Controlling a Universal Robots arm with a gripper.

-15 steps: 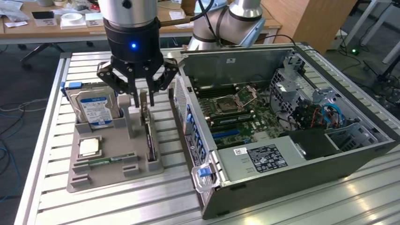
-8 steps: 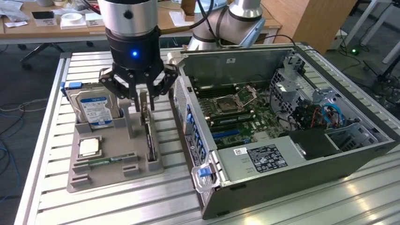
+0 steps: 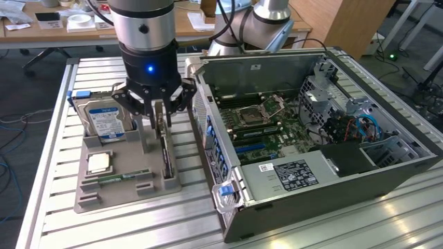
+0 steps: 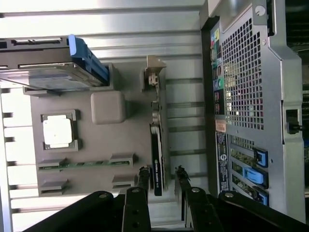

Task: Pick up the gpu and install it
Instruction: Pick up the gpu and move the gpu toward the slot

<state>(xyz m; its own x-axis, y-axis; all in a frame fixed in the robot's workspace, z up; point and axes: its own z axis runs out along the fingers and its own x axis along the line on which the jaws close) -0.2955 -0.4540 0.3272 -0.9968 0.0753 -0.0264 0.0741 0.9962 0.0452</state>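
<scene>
Gpu [image 4: 157,154] standing on edge in the tray [image 4: 96,140], along the tray's side nearest the case [image 4: 246,87], my gripper [image 4: 161,175] straddling it, fingers spread, gaps visible.

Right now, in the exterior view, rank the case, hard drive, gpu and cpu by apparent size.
1. case
2. hard drive
3. cpu
gpu: unranked; it stands edge-on, partly behind the gripper.
</scene>
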